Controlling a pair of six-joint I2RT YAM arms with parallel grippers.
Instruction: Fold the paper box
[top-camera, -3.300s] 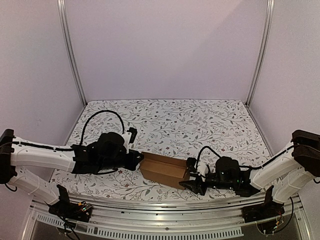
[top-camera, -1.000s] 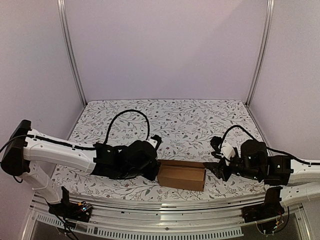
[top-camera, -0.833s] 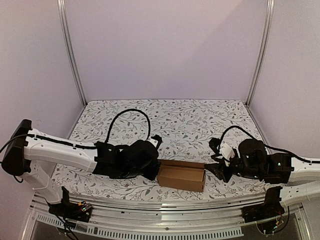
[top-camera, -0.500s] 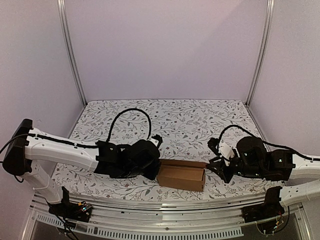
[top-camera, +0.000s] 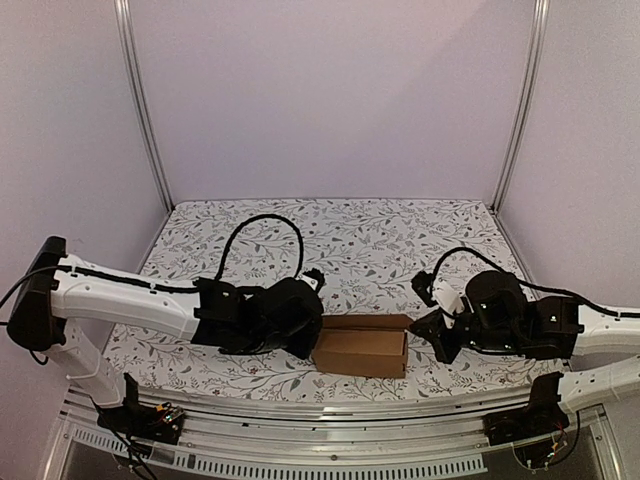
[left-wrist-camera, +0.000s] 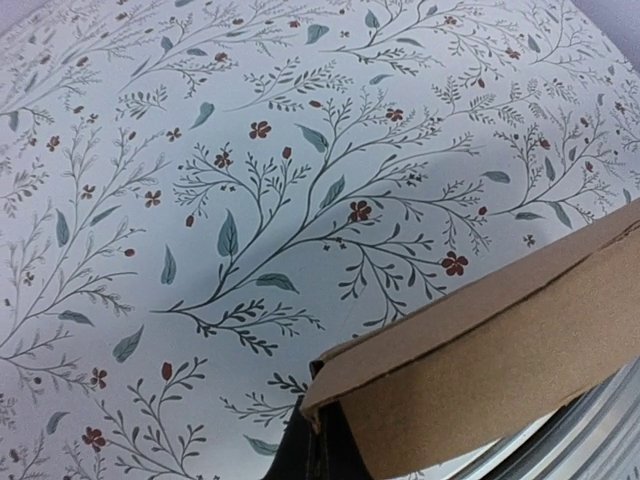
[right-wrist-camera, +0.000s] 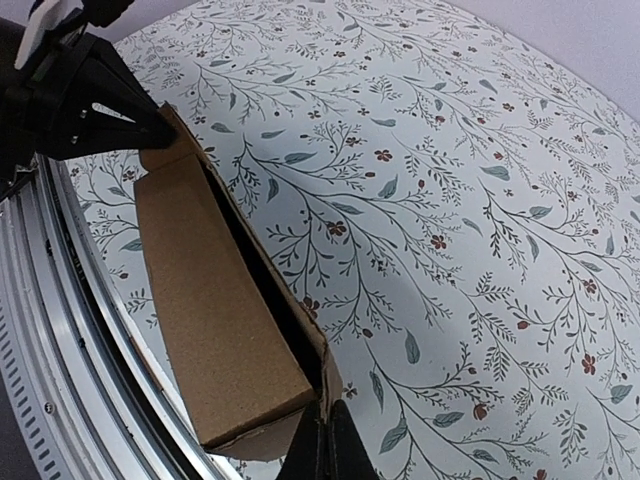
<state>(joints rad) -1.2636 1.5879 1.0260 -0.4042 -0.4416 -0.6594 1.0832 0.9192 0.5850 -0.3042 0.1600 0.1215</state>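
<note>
Brown paper box (top-camera: 362, 350) laid on floral table (top-camera: 380, 240), left gripper (left-wrist-camera: 315, 452) and right gripper (right-wrist-camera: 325, 445) closed against its ends, fingertips in view, pinched cardboard not discernible.

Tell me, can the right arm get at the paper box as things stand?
Likely yes: the right gripper, shut, sits at one end of the paper box, nothing between them; the left gripper is at the other end.
</note>
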